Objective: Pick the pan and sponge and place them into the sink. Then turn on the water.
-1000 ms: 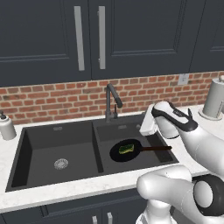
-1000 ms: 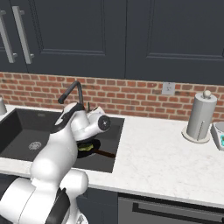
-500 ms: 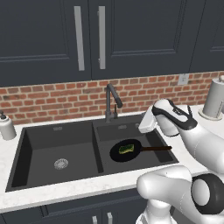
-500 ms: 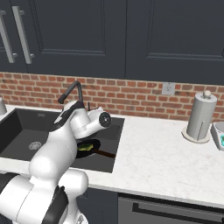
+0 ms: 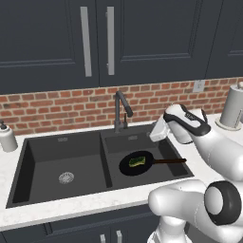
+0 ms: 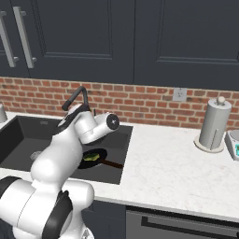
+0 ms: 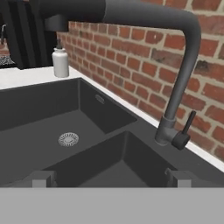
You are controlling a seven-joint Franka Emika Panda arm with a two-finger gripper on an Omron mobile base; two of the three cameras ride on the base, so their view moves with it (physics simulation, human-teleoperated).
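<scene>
The black pan point(image 5: 128, 167) lies flat in the right basin of the black sink point(image 5: 47, 161), its handle point(image 5: 168, 161) pointing right. The yellow-green sponge point(image 5: 137, 161) rests inside the pan. The right base view has the pan point(image 6: 99, 162) and sponge point(image 6: 92, 157) beside my arm. My gripper point(image 5: 153, 137) hangs open above the right basin, right of the gooseneck faucet point(image 5: 118, 109), holding nothing. In the hand view the gripper point(image 7: 109, 179) faces the faucet point(image 7: 183, 57) and its side lever point(image 7: 188, 124), with both fingertips point(image 7: 41, 178) wide apart. No water runs.
A white soap dispenser point(image 5: 7, 138) stands on the counter left of the sink. A paper towel roll point(image 6: 214, 123) stands at the back right. A brick wall runs close behind the faucet. The left basin holds a silver drain point(image 5: 66, 177).
My hand has drifted slightly left, closer to the faucet. The pan and sponge have not moved, and the gripper stays open.
</scene>
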